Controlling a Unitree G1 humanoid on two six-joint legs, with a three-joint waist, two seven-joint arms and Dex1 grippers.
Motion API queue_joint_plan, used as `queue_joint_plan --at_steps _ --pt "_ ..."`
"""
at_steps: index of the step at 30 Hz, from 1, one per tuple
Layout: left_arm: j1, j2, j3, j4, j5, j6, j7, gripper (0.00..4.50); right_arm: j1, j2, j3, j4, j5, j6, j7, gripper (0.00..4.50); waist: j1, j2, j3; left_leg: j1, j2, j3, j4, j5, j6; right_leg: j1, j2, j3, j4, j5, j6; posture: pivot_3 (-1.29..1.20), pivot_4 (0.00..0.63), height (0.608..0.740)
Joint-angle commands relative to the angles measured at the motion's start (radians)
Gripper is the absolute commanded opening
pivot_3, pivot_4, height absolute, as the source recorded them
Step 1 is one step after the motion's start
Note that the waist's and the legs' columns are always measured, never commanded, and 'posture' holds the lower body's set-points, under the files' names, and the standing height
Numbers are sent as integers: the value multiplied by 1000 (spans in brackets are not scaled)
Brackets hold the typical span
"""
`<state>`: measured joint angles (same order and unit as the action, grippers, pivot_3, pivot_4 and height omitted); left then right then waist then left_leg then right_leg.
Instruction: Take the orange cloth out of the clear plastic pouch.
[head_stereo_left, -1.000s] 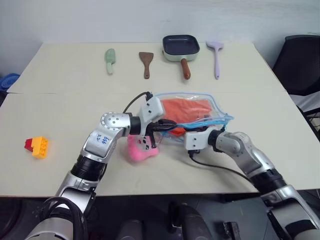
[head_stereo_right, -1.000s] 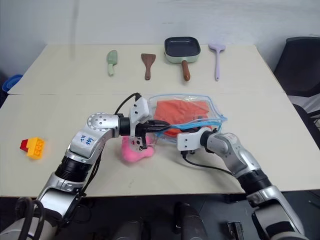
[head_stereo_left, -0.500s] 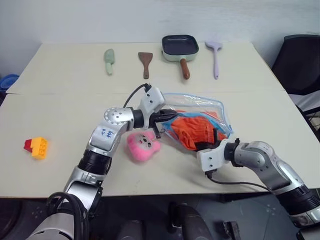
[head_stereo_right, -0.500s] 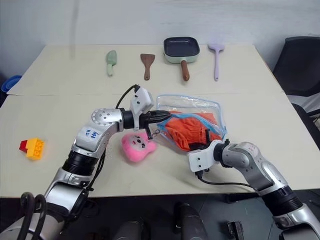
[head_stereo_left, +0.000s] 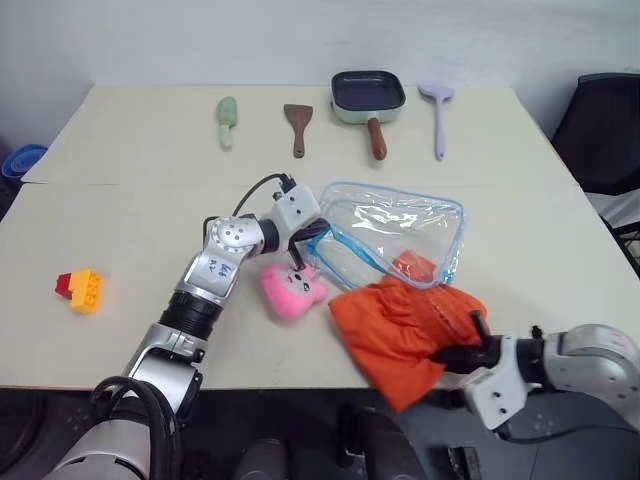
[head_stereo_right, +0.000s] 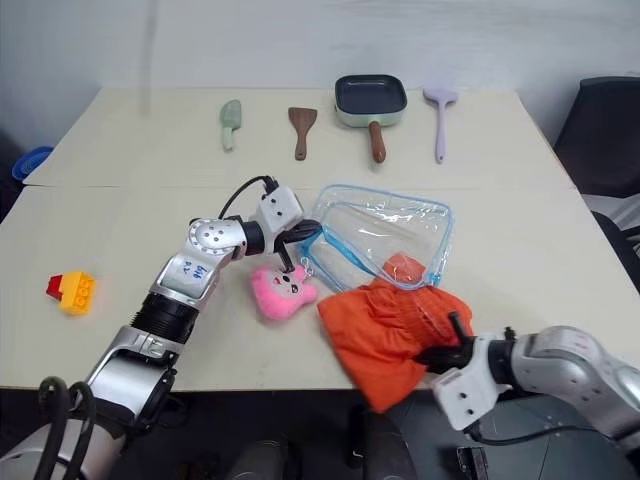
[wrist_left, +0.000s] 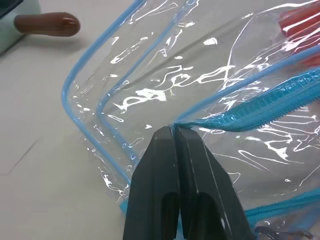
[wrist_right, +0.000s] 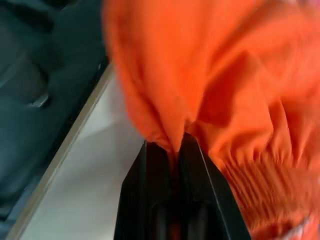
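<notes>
The right tool (wrist_right: 172, 145) is clenched on a fold of the orange cloth (head_stereo_left: 405, 325), down at the near edge of the counter (head_stereo_left: 140, 230). The cloth is crumpled, spread between that tool and the clear plastic pouch (head_stereo_left: 395, 235), with its lower corner hanging past the counter's edge and one small bit lying at the pouch's mouth. The left tool (wrist_left: 175, 137) is pinched shut on the pouch's blue zipper trim at its left end. The pouch lies flat, transparent and nearly empty, mid-counter. A pink plush charm (head_stereo_left: 290, 290) lies just beside it, near the left tool. Open counter stretches to the right of the pouch.
</notes>
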<state>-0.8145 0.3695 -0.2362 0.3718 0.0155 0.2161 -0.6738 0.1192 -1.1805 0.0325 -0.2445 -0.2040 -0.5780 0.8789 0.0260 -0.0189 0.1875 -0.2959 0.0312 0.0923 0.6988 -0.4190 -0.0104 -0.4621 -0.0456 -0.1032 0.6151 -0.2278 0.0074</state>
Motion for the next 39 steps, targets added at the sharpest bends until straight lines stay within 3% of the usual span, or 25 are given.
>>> queue_joint_plan --at_steps 1,6,11,16,23,29,39 --pt "7 33 26 -67 -2 10 -25 0 75 -34 -163 98 8 -2 -26 26 0 0 0 0 0 0 0 0 0 0 0 0 0 0 0 0 150 740" --pt "54 56 9 -174 -15 35 -80 0 118 -36 -272 295 -35 -25 -93 26 -1 0 0 0 0 1 0 0 0 0 0 0 0 0 0 0 150 740" --pt "111 78 -21 -286 -34 40 -169 0 72 95 -346 389 127 185 -139 26 -2 0 0 0 1 1 -1 0 0 0 1 1 0 0 0 0 150 740" --pt "125 86 -29 -294 -13 38 -172 0 30 149 -399 409 162 347 -193 26 -2 1 0 1 0 1 0 0 0 -1 1 2 1 0 0 0 150 740" --pt "129 96 -29 -298 -10 31 -177 0 40 209 -431 314 184 486 -228 26 -2 1 0 1 0 0 0 0 0 -1 1 2 1 0 0 0 150 740" --pt "150 92 -24 -363 -92 22 -268 0 3 321 -393 144 318 626 -208 26 -7 1 0 1 1 0 -1 0 0 -1 1 2 2 0 0 0 150 740" --pt "192 133 -17 -428 -155 75 -358 0 -49 355 -293 57 253 762 -241 26 -1 2 0 0 0 0 0 0 0 -2 0 2 3 0 -1 0 150 740"
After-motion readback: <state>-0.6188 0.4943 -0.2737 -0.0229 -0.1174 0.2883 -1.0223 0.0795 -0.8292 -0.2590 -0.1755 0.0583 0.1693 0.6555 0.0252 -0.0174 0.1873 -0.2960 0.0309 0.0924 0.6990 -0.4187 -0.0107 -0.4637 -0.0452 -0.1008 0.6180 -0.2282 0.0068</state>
